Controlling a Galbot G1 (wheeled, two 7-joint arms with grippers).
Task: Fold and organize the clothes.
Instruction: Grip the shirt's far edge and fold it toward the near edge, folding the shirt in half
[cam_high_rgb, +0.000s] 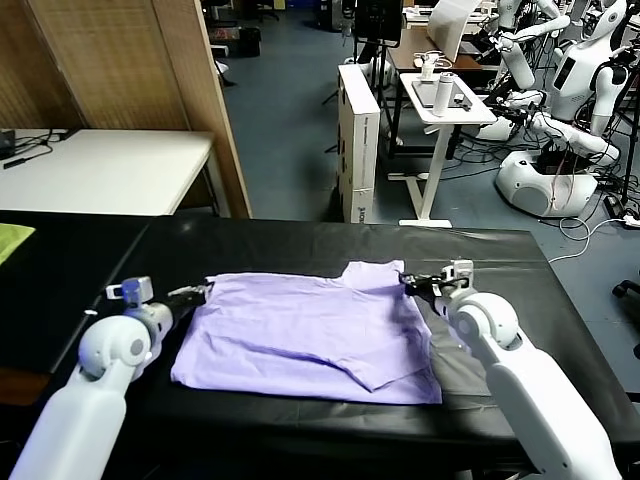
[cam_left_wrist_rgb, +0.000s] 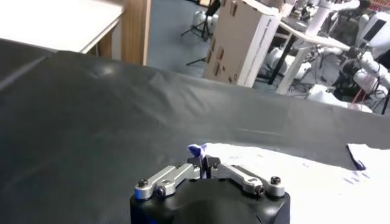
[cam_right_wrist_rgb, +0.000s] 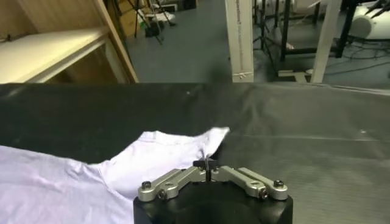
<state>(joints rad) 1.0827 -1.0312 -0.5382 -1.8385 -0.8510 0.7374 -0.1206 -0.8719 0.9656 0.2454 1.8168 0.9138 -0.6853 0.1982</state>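
- T-shirt (cam_high_rgb: 310, 335), lavender, lies partly folded on the black counter (cam_high_rgb: 500, 250), stretched between the two pincers.
- Left pincer (cam_high_rgb: 203, 292) is closed, pinching the shirt's far corner at its tips; right pincer (cam_high_rgb: 408, 284) is closed on the opposite far corner.
- Holding both corners likely keeps that edge taut for a fold.
- Printed side isn't visible; each pinch is hard to make out in the wrist views.

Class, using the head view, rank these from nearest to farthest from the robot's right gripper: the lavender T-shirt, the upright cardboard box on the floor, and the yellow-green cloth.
Measured from the right gripper:
1. Lavender T-shirt: its far right corner is pinched in the gripper's fingers.
2. Upright cardboard box: on the floor beyond the table's far edge, slightly to the gripper's left.
3. Yellow-green cloth: at the far left edge of the view.
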